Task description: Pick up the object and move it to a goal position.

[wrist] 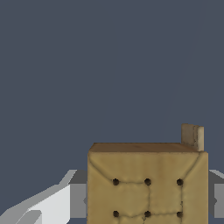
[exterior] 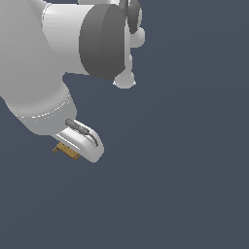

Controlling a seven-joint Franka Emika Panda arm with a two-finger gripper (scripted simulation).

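The object (wrist: 147, 175) is a tan-brown block with dark dots on its upper face, and it fills the near part of the wrist view. A small tan tab (wrist: 192, 136) rises at its far corner. My gripper (wrist: 147, 203) straddles the block, with one grey finger (wrist: 78, 200) against one side and the other finger (wrist: 216, 197) against the opposite side. In the exterior view the white hand covers most of the object (exterior: 65, 151), which peeks out below my gripper (exterior: 74, 146) at the exterior view's left. I see no gap between fingers and block.
The white arm's bulky links (exterior: 39, 73) fill the upper part of the exterior view's left. A plain dark blue-grey surface (exterior: 185, 185) spreads everywhere else. No goal marker shows.
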